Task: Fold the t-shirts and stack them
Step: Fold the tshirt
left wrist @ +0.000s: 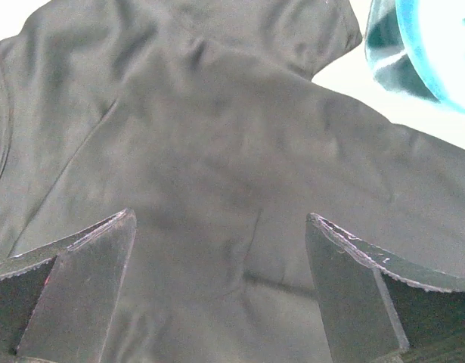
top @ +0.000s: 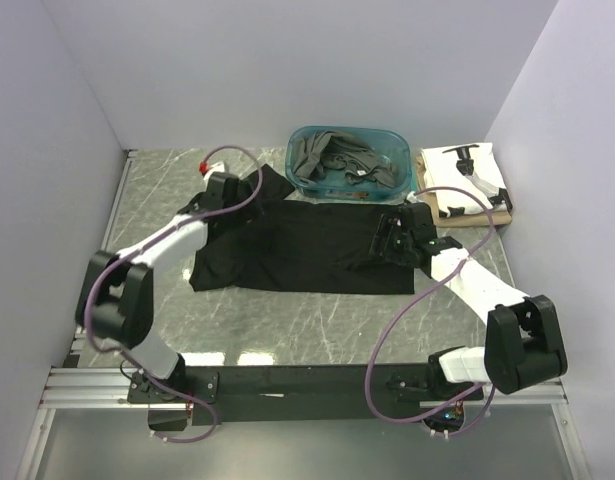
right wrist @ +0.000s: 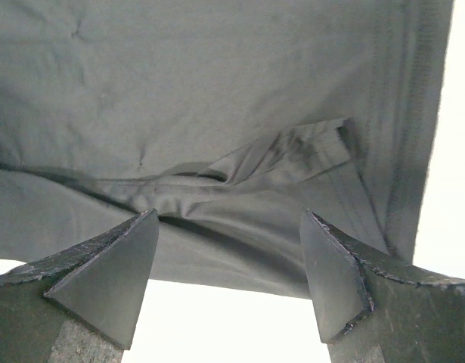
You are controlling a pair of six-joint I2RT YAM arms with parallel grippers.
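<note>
shirt [top: 297,255] laid flat for folding | left gripper [left wrist: 221,227] spread above it | right gripper [right wrist: 228,223] spread at edge, nothing held

Top camera looked down from behind over the whole desk [top: 287,320]; both wrist cameras faced the black shirt [top: 307,250] closely, shared everywhere.

The plain black t-shirt [top: 307,250] lies spread out in the middle of the table [top: 287,330], mostly flat with some soft wrinkles, and one sleeve points toward the back left. Dark grey shirts [top: 332,160] lie crumpled inside the teal tub [top: 347,128] just behind it. At the back right, a white shirt with black print [top: 465,172] lies folded on top of a tan shirt [top: 502,212].
</note>
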